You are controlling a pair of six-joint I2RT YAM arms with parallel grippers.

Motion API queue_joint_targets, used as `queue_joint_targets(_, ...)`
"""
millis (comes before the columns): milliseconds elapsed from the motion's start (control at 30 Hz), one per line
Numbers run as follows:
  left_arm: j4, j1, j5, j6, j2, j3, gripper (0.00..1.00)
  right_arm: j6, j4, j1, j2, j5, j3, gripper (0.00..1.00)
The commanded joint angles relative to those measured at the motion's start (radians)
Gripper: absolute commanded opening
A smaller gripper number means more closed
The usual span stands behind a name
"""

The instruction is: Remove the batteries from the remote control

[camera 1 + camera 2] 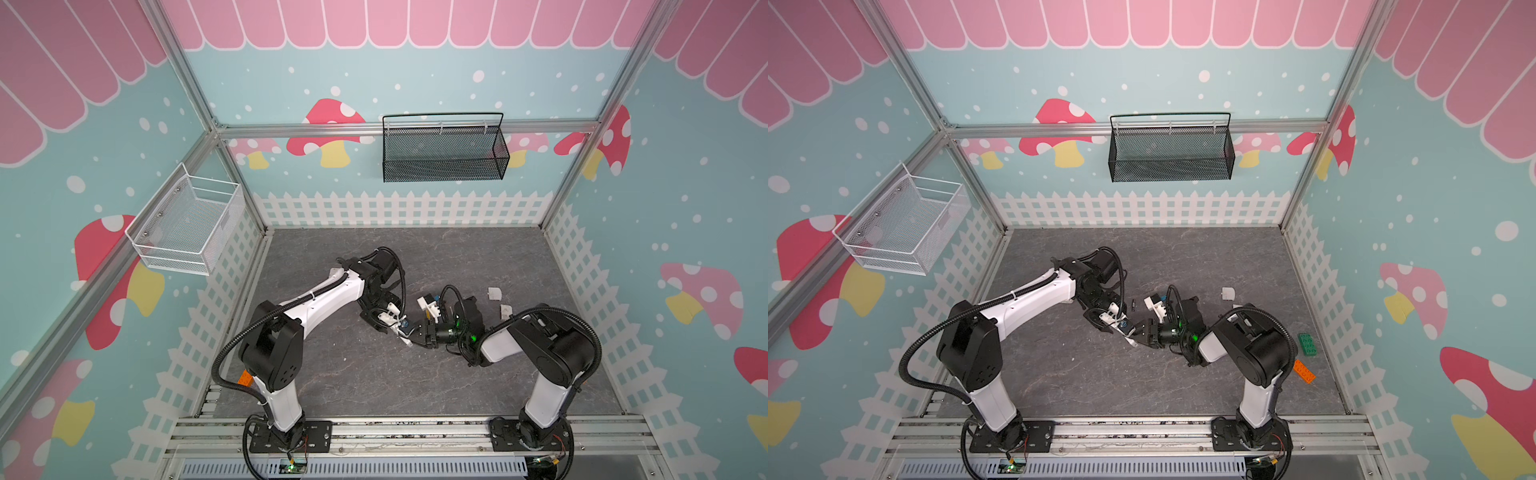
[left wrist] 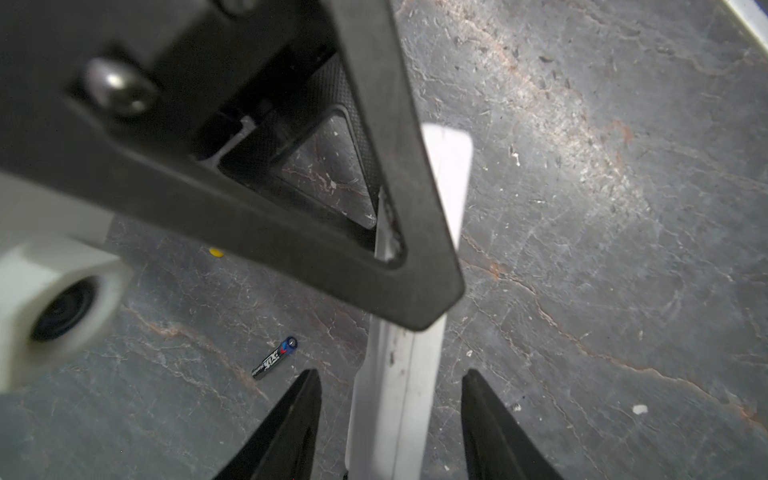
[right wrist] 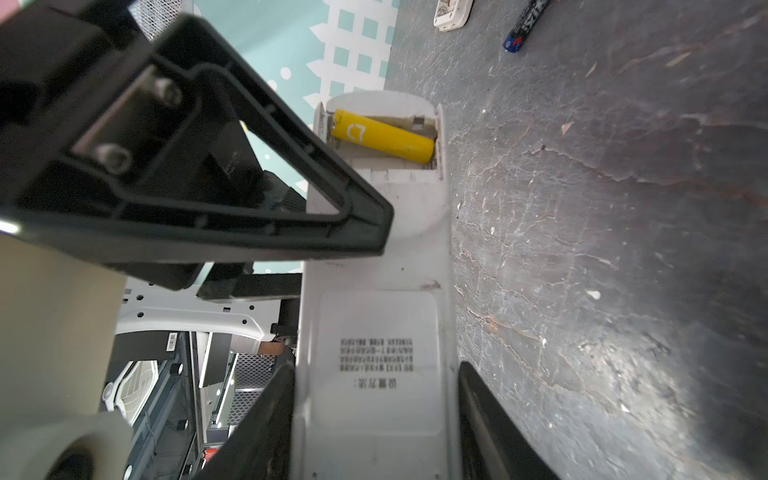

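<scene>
Right wrist view — yellow battery still seated in the remote control's open bay, mid-table | black battery already out on the table nearby | right gripper clamps the remote | left gripper straddles it, jaws not touching — I judge unloading partly done.

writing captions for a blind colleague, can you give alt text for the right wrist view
A white remote sits gripped in the right end effector, its open compartment holding one yellow battery. A black finger of the left arm hangs beside that compartment, and a black battery lies loose on the grey table.
</scene>
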Motion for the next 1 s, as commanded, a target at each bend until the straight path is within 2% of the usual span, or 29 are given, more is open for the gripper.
queue_joint_targets(0, 0.011, -0.013, -0.004, 0.057, 0.008, -0.023, 0.55, 0.002, 0.061, -0.007, 0.008, -0.012, 0.011, 0.29)
queue_joint_targets(67, 0.016, -0.018, -0.013, 0.047, 0.012, -0.027, 0.46, -0.004, 0.06, -0.007, 0.012, -0.014, 0.012, 0.29)
queue_joint_targets(233, 0.019, -0.022, -0.01, 0.043, 0.014, -0.042, 0.35, -0.011, 0.06, -0.011, 0.034, -0.02, 0.015, 0.31)
queue_joint_targets(333, 0.018, -0.027, -0.012, 0.023, 0.002, -0.058, 0.25, -0.036, 0.059, -0.013, 0.024, -0.018, 0.0, 0.38)
queue_joint_targets(500, 0.014, -0.028, -0.014, -0.008, -0.007, -0.085, 0.22, -0.053, 0.059, -0.036, -0.018, 0.004, -0.069, 0.57)
queue_joint_targets(600, -0.013, -0.028, -0.014, -0.026, -0.007, -0.083, 0.2, -0.113, 0.033, -0.047, -0.083, 0.011, -0.106, 0.63)
queue_joint_targets(800, -0.178, -0.044, 0.007, -0.107, 0.031, -0.017, 0.17, -0.201, -0.094, -0.082, -0.244, 0.043, -0.179, 0.67)
queue_joint_targets(967, -0.294, -0.044, 0.039, -0.207, 0.129, 0.06, 0.08, -0.318, -0.345, -0.134, -0.41, 0.101, -0.207, 0.67)
